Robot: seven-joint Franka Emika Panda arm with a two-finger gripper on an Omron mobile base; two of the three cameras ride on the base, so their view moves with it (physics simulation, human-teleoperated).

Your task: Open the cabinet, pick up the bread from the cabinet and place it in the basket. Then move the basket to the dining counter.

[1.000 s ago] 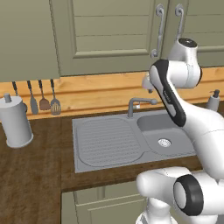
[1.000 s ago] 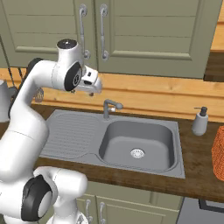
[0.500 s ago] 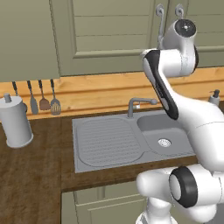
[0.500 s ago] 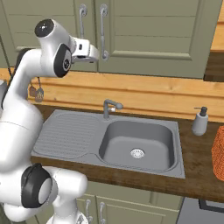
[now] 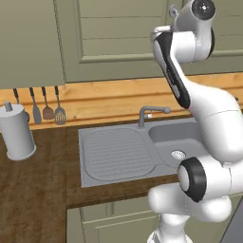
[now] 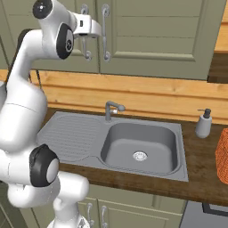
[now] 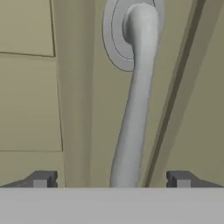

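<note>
Nearest, along the front edge of the counter (image 6: 196, 189), dark wood grain runs past the steel sink (image 6: 140, 144), whose ribbed drainboard lies on the left and whose bowl sits on the right, with a curved grey tap (image 6: 111, 108) rising at its back rim. At the counter's right edge the orange woven basket (image 6: 222, 156) stands only partly in frame, well apart from the sink bowl, and a grey soap dispenser (image 6: 203, 124) stands behind it toward the back edge. Toward the counter's left end a tall pale canister (image 5: 17, 132) stands upright, and behind it four utensils (image 5: 47, 107) hang on the wooden backsplash. Farther up, the arm reaches to the grey-green cabinet (image 6: 169, 40), both of whose panelled doors are closed. The gripper (image 7: 111, 179) is spread wide, its two dark tips standing on either side of the left door's curved grey handle (image 7: 133, 109) without touching it, just below the handle's round mounting plate. The seam between the two doors runs just beside that handle, and the right door's handle (image 6: 106, 32) hangs next to it. Whether the bread lies inside cannot be told, with the doors shut.
</note>
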